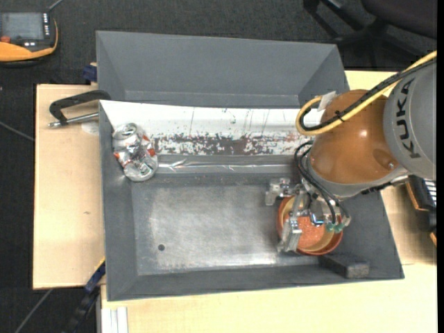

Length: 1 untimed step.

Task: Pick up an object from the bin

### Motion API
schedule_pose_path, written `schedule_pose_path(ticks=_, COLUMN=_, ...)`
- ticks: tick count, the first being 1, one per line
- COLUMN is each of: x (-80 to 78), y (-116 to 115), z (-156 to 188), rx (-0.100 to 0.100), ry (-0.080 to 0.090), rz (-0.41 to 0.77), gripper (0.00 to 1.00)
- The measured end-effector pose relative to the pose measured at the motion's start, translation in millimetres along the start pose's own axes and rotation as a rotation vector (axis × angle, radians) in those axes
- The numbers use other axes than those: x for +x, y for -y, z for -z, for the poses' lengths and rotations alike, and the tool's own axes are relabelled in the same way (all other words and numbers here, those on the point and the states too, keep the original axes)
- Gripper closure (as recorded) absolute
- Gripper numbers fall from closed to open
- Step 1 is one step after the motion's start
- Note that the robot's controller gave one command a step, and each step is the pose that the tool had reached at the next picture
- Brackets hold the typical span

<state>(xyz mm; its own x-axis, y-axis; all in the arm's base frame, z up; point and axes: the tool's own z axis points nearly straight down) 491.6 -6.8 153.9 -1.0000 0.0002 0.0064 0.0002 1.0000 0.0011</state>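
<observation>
The gripper [300, 222] hangs low over a round orange thing [320, 241] in the lower right corner of the bin [208, 220], so I judge the grasp is in hand, and next it must close firmly and lift straight, though I cannot tell whether its jaws are released or clenched.

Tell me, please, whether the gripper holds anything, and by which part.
It cannot be told. The gripper sits over an orange round object at the lower right of the bin, but no grip on it shows.
</observation>
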Motion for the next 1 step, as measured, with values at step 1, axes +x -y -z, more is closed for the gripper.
schedule_pose_path(ticks=1, x=-3.3, y=-24.6, z=157.9, rx=0.000, ry=0.015, rz=0.185, gripper=0.00)
